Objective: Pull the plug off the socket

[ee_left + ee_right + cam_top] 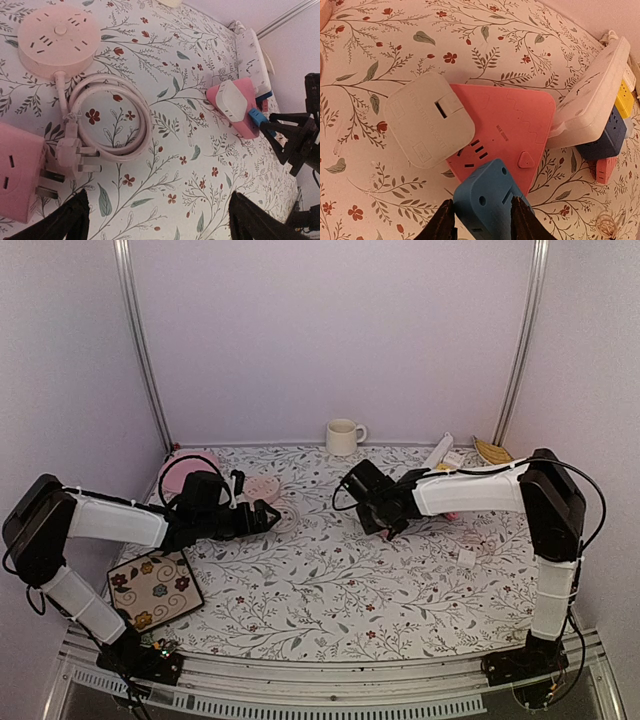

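Note:
A flat pink socket (520,125) lies on the flowered cloth, also in the left wrist view (226,100). A grey-white square plug (427,117) sits on its left corner. A blue plug (487,197) stands at the socket's near edge. My right gripper (482,222) is part open around the blue plug, one finger on each side. I cannot tell whether its pins are in the socket. In the top view the right gripper (388,523) is right of the table's middle. My left gripper (160,225) is open and empty over bare cloth, left of centre in the top view (262,515).
A white power strip (597,95) leans on the socket's right side, with dark blue, yellow and orange adapters behind it. A round pink strip (55,32) with coiled cable and a pink cube socket (17,180) lie by the left gripper. A mug (343,436) stands at the back.

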